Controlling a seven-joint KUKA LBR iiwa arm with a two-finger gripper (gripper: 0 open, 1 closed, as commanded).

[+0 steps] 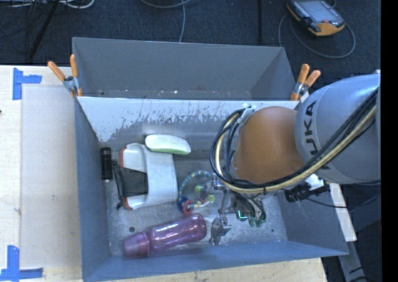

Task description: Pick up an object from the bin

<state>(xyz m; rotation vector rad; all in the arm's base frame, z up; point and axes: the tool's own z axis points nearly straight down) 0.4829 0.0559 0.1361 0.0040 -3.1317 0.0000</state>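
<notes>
Your claw (219, 227) sits low at the near side of the bin (186, 69), just beside the right end of the pink translucent bottle (166, 236) lying on its side. I can't tell whether it's released or clenched. Likely risk: the bottle is round and smooth, so a bite on its tip could squirt it left, or the clear round piece (196, 190) just behind gets snagged instead.

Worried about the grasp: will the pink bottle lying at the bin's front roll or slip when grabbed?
The bottle lies on its side and looks round, so a nudge would likely roll it. Its glossy see-through plastic probably makes it light and slippery. The bin wall close by may stop it.
</notes>
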